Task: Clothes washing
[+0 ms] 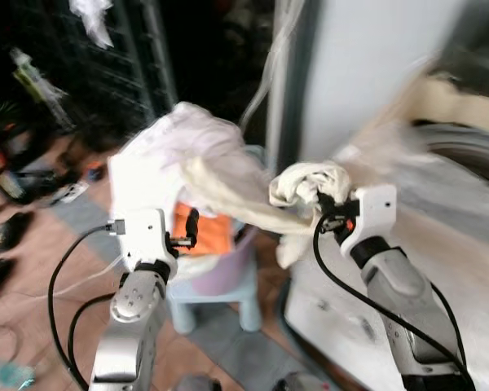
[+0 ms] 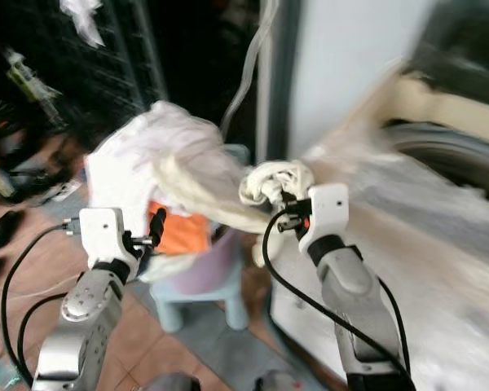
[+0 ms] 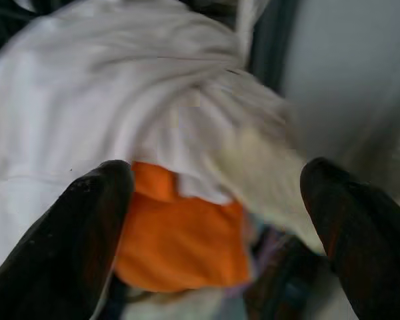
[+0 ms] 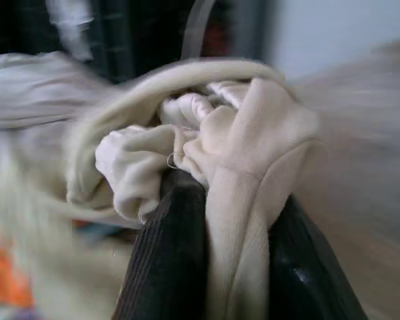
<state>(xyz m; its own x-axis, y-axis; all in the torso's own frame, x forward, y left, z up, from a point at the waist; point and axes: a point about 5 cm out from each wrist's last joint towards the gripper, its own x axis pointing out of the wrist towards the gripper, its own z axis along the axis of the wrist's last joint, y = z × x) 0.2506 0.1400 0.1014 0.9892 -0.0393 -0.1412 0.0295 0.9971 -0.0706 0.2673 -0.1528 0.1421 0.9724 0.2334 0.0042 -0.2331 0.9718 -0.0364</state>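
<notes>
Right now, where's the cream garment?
The cream garment is bunched in the right gripper, held up in front of the washing machine, its tail trailing left to the laundry pile on the small stool.

Head eyes look down on both arms; wrist cameras sit close against the laundry pile (image 1: 187, 155)

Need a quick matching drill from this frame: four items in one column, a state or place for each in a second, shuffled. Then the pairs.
Items:
1. cream garment
2. orange cloth
3. left gripper
4. white laundry heap

States or places:
A. open, pointing at the pile
B. bunched between the right gripper's fingers
C. piled on the pale stool
D. tucked under the white heap

Pairs: 1-B, 2-D, 3-A, 4-C
</notes>
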